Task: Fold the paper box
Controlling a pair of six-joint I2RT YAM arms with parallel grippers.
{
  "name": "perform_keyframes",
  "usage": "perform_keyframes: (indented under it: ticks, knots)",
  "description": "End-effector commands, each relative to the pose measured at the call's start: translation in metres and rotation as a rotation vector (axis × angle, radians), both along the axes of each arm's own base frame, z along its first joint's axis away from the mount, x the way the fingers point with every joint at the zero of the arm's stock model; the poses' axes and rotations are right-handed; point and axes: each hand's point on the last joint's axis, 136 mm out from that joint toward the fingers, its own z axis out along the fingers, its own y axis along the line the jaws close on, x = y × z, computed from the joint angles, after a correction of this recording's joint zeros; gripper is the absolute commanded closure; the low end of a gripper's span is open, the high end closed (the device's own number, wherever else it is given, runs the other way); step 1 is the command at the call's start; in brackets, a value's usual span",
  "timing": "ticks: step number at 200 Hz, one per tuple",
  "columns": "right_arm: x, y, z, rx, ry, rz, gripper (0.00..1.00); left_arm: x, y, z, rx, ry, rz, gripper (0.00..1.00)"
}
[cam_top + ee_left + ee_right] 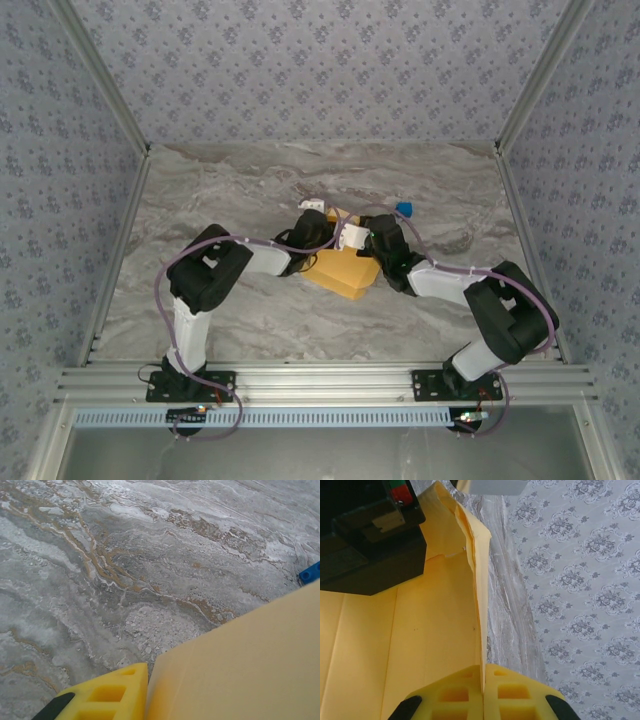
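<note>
The paper box (343,270) is yellow-orange card lying partly folded at the table's middle, with both grippers meeting over its far edge. My right gripper (483,667) is shut on an upright wall of the paper box (420,640), which runs edge-on between its two yellow fingers (455,690). My left gripper (150,672) shows one yellow finger (112,695) pressed against a broad panel of the paper box (240,665); the other finger is hidden behind that card. From above, the left gripper (316,226) and right gripper (362,240) sit close together.
A tiny blue object (404,209) lies on the marble table just beyond the right gripper, and its corner (311,572) shows in the left wrist view. The left arm's black body (370,535) hangs over the box. Patterned walls enclose the table (240,320).
</note>
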Motion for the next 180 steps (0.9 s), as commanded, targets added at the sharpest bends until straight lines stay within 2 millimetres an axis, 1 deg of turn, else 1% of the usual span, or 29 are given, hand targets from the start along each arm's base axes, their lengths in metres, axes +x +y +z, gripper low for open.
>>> perform_keyframes:
  ticks: [1, 19, 52, 67, 85, 128, 180]
  knots:
    - [-0.01, 0.001, -0.001, 0.026, 0.017, 0.007, 1.0, 0.024, 0.032, -0.005, -0.024, 0.012, 0.195, 0.77]
    - [-0.009, 0.0, 0.0, 0.026, 0.016, 0.005, 1.0, 0.023, 0.025, 0.0, -0.05, -0.005, 0.155, 0.76]
    - [-0.007, -0.003, 0.002, 0.032, 0.014, -0.003, 1.0, 0.019, 0.005, 0.011, -0.071, -0.051, 0.018, 0.67]
    - [-0.006, -0.004, 0.002, 0.03, 0.015, -0.008, 1.0, 0.017, 0.002, 0.014, -0.075, -0.068, -0.021, 0.64]
    - [-0.006, -0.006, 0.001, 0.026, 0.018, -0.014, 1.0, 0.014, 0.003, 0.016, -0.078, -0.08, -0.05, 0.62]
    - [-0.005, -0.007, 0.001, 0.028, 0.019, -0.015, 1.0, 0.009, 0.007, 0.027, -0.072, -0.119, -0.124, 0.58]
    - [-0.004, -0.009, 0.003, 0.023, 0.019, -0.02, 1.0, 0.0, 0.009, 0.035, -0.07, -0.144, -0.196, 0.49]
